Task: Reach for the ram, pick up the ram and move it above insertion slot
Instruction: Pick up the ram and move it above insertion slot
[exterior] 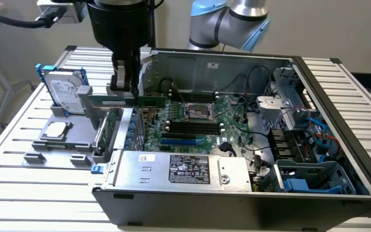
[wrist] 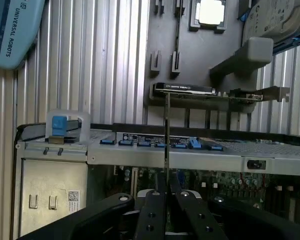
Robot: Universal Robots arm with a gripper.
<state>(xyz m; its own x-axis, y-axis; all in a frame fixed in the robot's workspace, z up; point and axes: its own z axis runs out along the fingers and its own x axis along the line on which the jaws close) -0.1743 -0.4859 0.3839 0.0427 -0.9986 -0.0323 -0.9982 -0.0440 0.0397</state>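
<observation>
Black hand [wrist: 166,200] clamped on the ram [wrist: 167,135] — above the open computer case [exterior: 340,121] on a slatted metal table [exterior: 31,193].

One gripper [exterior: 124,91] [wrist: 166,189] is clamping one ram [exterior: 152,101] [wrist: 167,131] between its two fingers [wrist: 151,212], and one light-blue robot arm [exterior: 227,19] is showing behind it in the exterior view. One open computer case [exterior: 343,94] is sitting on the slatted table [exterior: 18,135], housing one motherboard [exterior: 195,128] with one CPU socket [exterior: 196,111] and one power supply [exterior: 185,169] [wrist: 50,190]. Beside the case, one grey fixture [exterior: 50,145] [wrist: 190,50] is carrying one hard drive [exterior: 66,89] [wrist: 277,17], one CPU [exterior: 56,129] [wrist: 211,11] and one upright expansion card [exterior: 106,130] [wrist: 190,90].
</observation>
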